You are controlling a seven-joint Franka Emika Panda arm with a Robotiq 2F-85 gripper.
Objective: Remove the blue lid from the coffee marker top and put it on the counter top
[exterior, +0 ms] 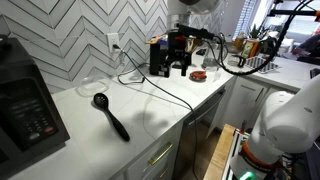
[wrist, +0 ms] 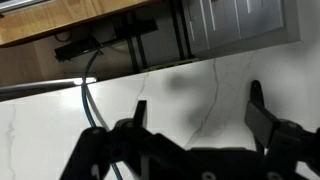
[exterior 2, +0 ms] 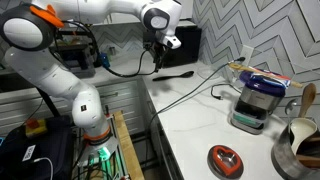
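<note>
The coffee maker (exterior 2: 255,110) stands on the white marble counter (exterior 2: 200,115), with the blue lid (exterior 2: 262,80) on its top. My gripper (exterior 2: 158,60) hangs over the counter well away from it. In the wrist view the gripper (wrist: 198,97) is open and empty, with marble, a blue cable (wrist: 90,105) and part of a black ladle below it. In an exterior view the gripper (exterior: 180,66) stands in front of a dark appliance, and the lid cannot be made out there.
A black ladle (exterior: 110,115) lies on the counter, and it also shows in an exterior view (exterior 2: 180,72). A red heart-shaped object (exterior 2: 225,158) and a metal pot (exterior 2: 300,145) sit near the coffee maker. Cables (exterior: 150,85) cross the counter. A clear glass (exterior: 90,85) stands by the wall.
</note>
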